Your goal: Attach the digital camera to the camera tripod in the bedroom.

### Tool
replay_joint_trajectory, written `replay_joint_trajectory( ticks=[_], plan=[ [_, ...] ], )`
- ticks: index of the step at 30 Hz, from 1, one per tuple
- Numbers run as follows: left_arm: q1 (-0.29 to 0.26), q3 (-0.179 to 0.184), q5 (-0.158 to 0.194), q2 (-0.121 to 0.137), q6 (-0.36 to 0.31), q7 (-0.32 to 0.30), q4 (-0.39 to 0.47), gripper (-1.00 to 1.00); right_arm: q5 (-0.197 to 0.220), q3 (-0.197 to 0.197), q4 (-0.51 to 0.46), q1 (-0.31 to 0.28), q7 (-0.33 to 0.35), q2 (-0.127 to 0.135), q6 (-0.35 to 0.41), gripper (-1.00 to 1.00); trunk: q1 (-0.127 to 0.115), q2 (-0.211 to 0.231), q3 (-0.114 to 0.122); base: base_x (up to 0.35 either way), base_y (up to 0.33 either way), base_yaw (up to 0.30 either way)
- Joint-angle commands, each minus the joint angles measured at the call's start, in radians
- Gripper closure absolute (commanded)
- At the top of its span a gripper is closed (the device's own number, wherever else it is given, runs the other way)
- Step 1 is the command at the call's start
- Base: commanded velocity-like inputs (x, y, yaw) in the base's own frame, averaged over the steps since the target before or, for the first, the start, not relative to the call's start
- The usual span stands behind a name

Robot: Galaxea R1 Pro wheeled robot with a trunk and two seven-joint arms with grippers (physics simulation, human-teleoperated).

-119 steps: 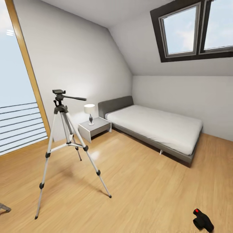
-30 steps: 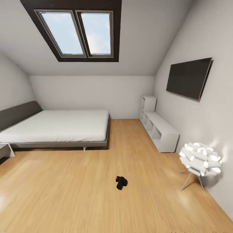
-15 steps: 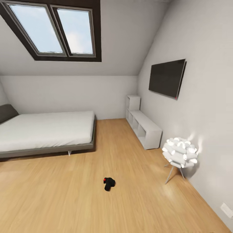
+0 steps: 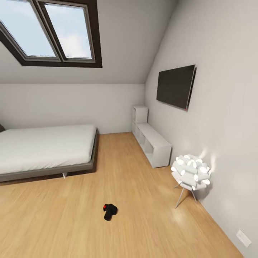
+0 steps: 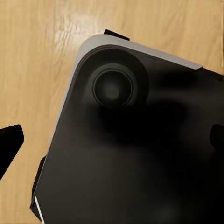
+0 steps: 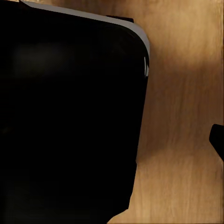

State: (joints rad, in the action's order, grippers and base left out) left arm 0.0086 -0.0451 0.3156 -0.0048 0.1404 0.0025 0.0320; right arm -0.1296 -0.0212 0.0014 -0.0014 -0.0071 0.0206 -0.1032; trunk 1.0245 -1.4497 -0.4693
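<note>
Here the digital camera (image 4: 110,211) lies on the light wood floor (image 4: 143,222) in the lower middle of the head view, a little left of centre, its red button showing at its upper left. It sits alone, well apart from the bed and from the lamp.

The bed (image 4: 43,148), grey-framed with a white mattress, fills the left middle of the frame. Above it, in the upper left, a dark-framed skylight (image 4: 46,32) is set in the sloped ceiling. On the right-hand wall hangs a black flat television (image 4: 175,86), and below it a low white open shelf unit (image 4: 150,141) runs along the wall toward the far corner. Nearer, at the lower right, a white lit floor lamp made of clustered tubes (image 4: 190,172) stands on thin legs just beside the wall. A white wall socket (image 4: 243,238) shows near the bottom right corner.

In the left wrist view a dark rounded robot base panel (image 5: 135,154) with a circular fitting covers most of the frame over the wood floor; black claw fingertips (image 5: 9,147) show at the left and right edges, far apart, with nothing between them. In the right wrist view a single fingertip (image 6: 217,140) shows at the right edge beside the same kind of dark panel (image 6: 70,116), so I cannot tell how far that claw is open.
</note>
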Motion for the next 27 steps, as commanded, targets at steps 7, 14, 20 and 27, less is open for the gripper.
replay_joint_trajectory(
  ticks=[7,14,20,27],
  plan=[
    [0.001,-0.004,0.002,-0.001,0.0,0.001,0.002,-1.0,-0.01,-0.001,0.0,0.0,0.004,0.001,-0.003,-1.0,0.0,0.0,-0.001,0.244,-0.228,-0.003],
    [0.001,-0.004,0.002,-0.001,-0.001,0.001,0.002,-1.0,-0.01,0.0,0.0,0.0,0.005,0.001,-0.003,-1.0,0.0,0.0,-0.001,0.245,-0.231,0.0],
    [0.001,-0.004,0.002,-0.001,-0.001,0.001,0.002,-1.0,-0.011,0.0,0.0,0.0,0.006,0.001,-0.003,-1.0,0.0,0.0,-0.001,0.245,-0.231,0.0],
    [0.001,-0.004,0.002,0.0,0.0,0.001,0.002,-1.0,-0.012,0.0,0.0,0.0,0.006,0.0,-0.003,-1.0,0.0,0.0,-0.001,0.245,-0.231,0.0]
  ],
)
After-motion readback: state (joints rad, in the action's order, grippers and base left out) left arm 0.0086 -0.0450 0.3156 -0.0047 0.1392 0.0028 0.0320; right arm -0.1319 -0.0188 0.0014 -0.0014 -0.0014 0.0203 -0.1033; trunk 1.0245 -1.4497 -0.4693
